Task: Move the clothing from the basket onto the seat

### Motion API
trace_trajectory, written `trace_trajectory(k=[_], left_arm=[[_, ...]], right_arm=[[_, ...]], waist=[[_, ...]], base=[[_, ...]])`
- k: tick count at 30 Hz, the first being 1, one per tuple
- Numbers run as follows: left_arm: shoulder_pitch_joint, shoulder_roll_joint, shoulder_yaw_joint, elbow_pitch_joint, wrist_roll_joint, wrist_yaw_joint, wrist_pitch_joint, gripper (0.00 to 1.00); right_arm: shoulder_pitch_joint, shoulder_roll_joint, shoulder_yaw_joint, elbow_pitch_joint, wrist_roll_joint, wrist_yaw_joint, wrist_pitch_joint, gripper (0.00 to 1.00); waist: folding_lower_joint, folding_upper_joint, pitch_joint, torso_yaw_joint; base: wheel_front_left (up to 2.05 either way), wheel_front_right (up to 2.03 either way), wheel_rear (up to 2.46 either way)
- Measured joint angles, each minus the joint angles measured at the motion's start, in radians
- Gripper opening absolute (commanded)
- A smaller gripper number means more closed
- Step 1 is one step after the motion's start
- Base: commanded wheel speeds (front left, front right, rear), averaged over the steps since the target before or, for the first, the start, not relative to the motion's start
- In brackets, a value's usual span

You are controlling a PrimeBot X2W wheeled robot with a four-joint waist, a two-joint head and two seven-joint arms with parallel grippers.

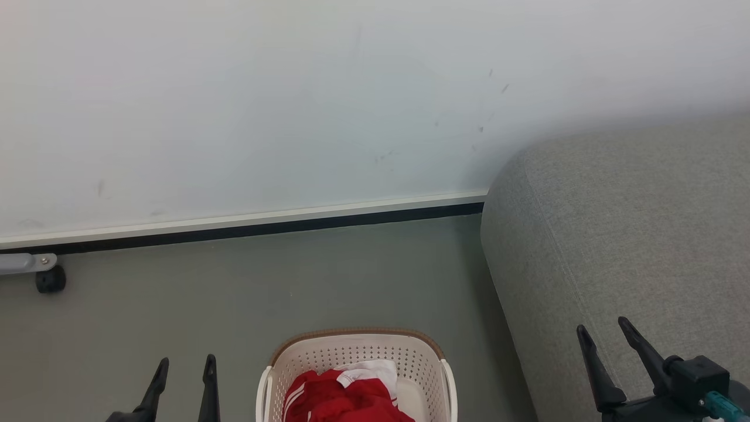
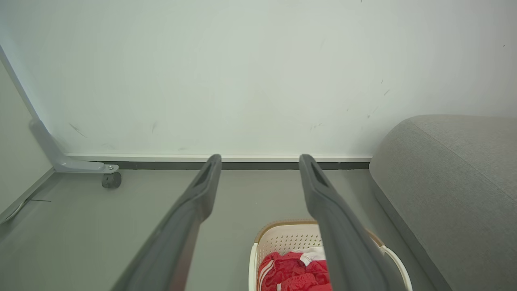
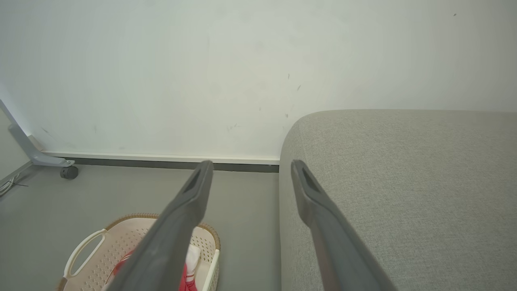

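The clothing (image 1: 345, 398) is a crumpled heap of soft red fabric lying inside the basket (image 1: 357, 351), low in the middle of the head view. A white panel with a folded edge sits on top of the heap toward its far side, and thin white stripes run down the red cloth on its left. The folds are loose and bunched, and the heap stays below the rim. No part of it hangs over the side.

The basket is cream-white plastic, pierced all over with small holes, with rounded corners and a brown woven-look band along its top edge. The right wrist view shows a pale loop handle on one of its sides. It stands on the grey floor (image 1: 234, 293), just beside the seat (image 1: 633, 234) but not touching it.

The seat is a big light-grey upholstered cushion with a rounded corner and a stitched seam running along its side. It carries no clothing.

The left pincer (image 1: 187, 358) hovers over the floor to the left of the basket. Its two dark fingers are spread wide apart and hold nothing. The right pincer (image 1: 601, 324) hangs at the seat's near edge, its fingers equally wide and empty.

Behind everything stands a pale wall (image 1: 293, 105) marked with a few small scuffs, with a white and black skirting strip (image 1: 293, 220) at its foot. At far left a black caster (image 1: 50, 280) sits under a grey metal foot (image 1: 26, 262).
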Motion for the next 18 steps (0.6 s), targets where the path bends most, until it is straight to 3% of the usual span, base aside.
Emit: trace_trajectory(k=[18], left_arm=[[-0.007, -0.007, -0.006, -0.048, 0.008, -0.007, 0.0, 1.0]], right_arm=[[0.005, 0.004, -0.037, -0.038, -0.001, 0.023, 0.0, 1.0]], waist=[[0.0, 0.0, 0.082, -0.001]], base=[[0.0, 0.0, 0.0]])
